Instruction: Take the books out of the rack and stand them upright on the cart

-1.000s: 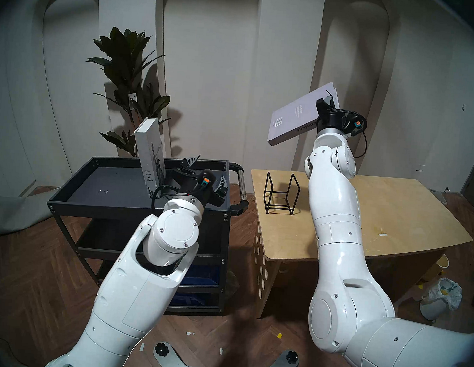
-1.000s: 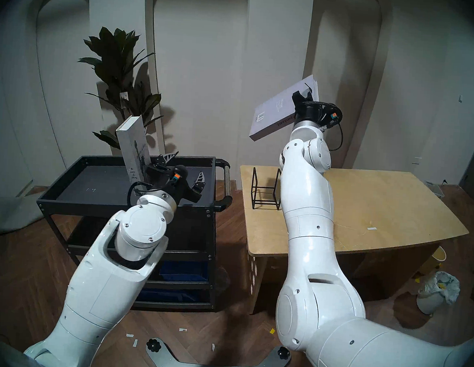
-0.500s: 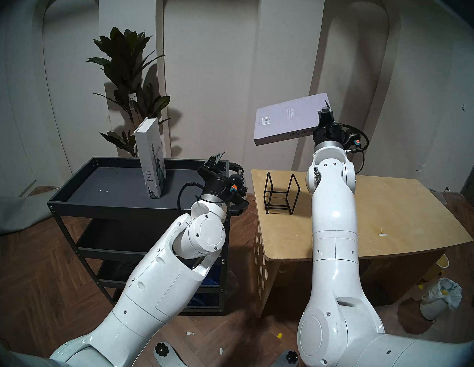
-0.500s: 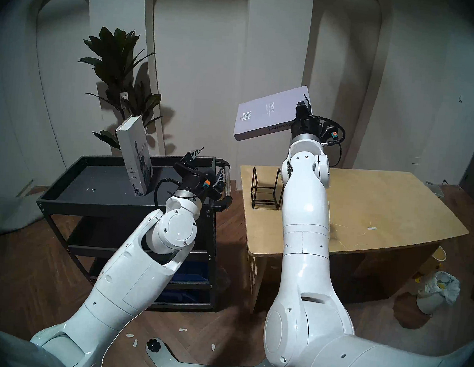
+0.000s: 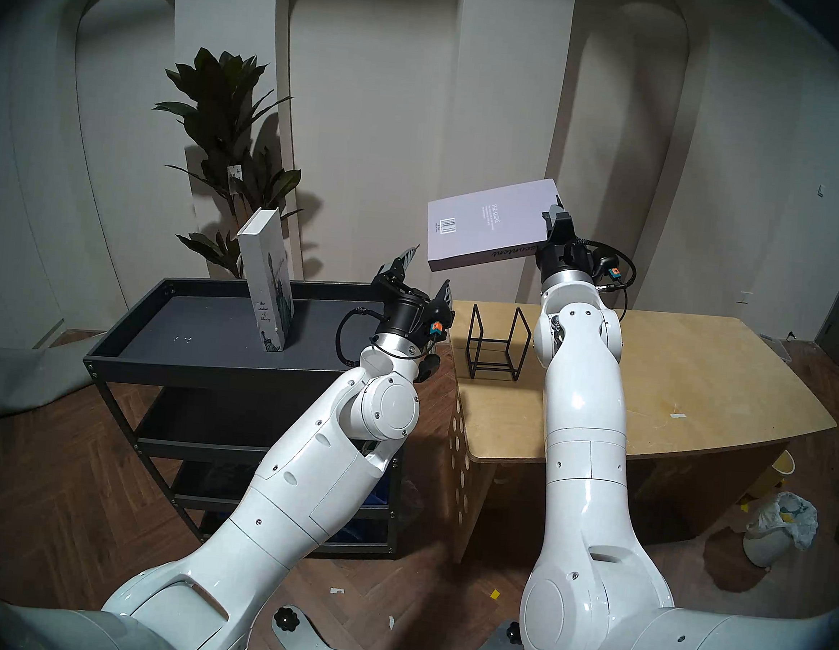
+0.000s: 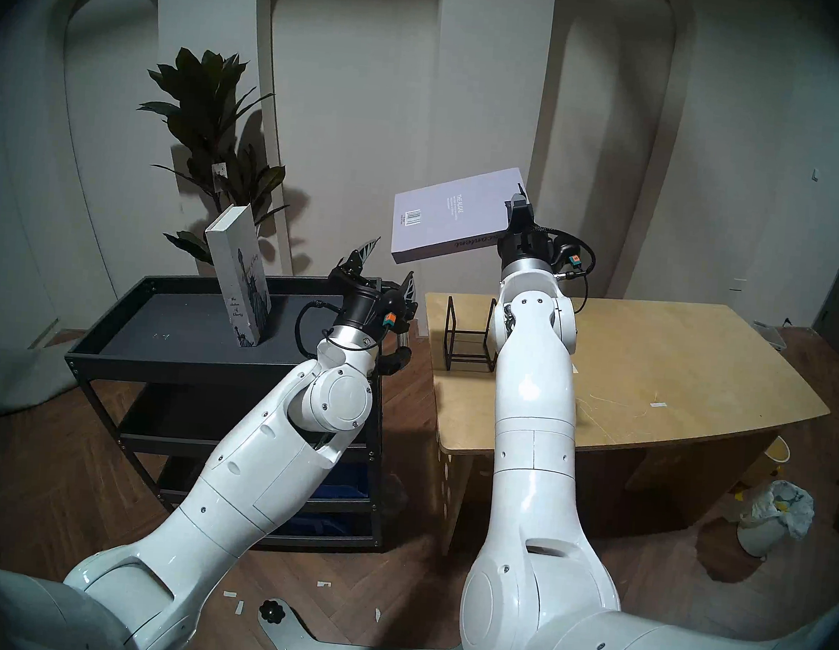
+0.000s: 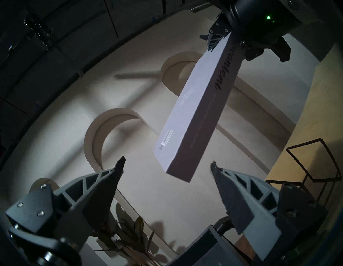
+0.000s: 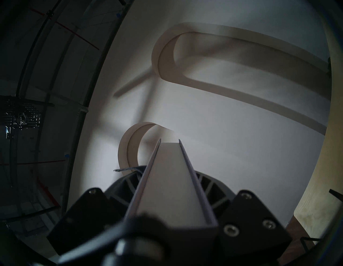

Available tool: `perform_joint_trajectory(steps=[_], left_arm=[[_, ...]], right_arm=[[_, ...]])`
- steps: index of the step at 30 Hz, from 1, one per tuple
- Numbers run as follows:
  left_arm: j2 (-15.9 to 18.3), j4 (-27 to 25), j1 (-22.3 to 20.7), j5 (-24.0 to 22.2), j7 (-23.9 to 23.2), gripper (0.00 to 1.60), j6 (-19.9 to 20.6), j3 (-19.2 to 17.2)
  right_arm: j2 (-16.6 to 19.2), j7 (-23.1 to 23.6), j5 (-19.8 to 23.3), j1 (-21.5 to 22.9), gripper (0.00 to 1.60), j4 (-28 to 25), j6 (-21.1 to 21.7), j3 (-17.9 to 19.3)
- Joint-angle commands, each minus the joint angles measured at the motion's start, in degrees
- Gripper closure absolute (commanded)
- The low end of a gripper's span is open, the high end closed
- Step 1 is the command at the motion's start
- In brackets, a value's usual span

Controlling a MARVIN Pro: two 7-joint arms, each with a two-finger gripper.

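Cart (image 5: 104,365) at the far left carries the white book (image 5: 266,280), which stands upright on the top tray, leaning a little, with nothing touching it. Next to the right comes the left gripper (image 5: 423,280), raised above the cart's handle end with its jaws spread wide and nothing between them; in the left wrist view (image 7: 167,163) the free lower corner of the lavender book (image 5: 490,227) hangs just ahead of the gap, a little toward the right finger. This book floats in the air between cart and tabletop (image 5: 703,384). Its long axis slopes down to the left, toward the left gripper, and the barcode end is the low end. The right gripper (image 5: 555,227) is clamped on its upper right end, across the thickness. Below it the wire rack (image 5: 498,343) stands empty on the tabletop. I judge a handover is coming, since the left gripper is nearer to the free end.
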Motion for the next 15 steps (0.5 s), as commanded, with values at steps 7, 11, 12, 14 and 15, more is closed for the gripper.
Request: perform_joint_trajectory(steps=[7,11,12,14,15], left_arm=[[-1.2,10.6,-8.6,5.2,4.6,0.00,-3.2,1.4],[-1.9,12.2,-9.9,6.0,5.6,0.00,-2.8,1.4],[-2.0,12.3,-10.2,6.2,5.7,0.00,-2.8,1.4],[-2.6,12.9,-10.7,5.8,5.9,0.00,-2.9,1.1],[-2.7,13.2,-11.0,6.0,6.2,0.00,-2.9,1.1]], right_arm=[[-0.5,4.0,-5.3,0.3,1.60,-1.1,-4.3,-5.4],[-1.3,3.7,-8.5,-0.3,1.60,-1.2,-6.3,-8.1],[-1.4,3.7,-9.3,-0.6,1.60,-1.4,-6.7,-8.7],[-1.8,3.6,-10.5,-1.2,1.60,-1.8,-7.9,-9.6],[-2.0,3.5,-11.0,-1.6,1.60,-2.0,-8.4,-10.0]])
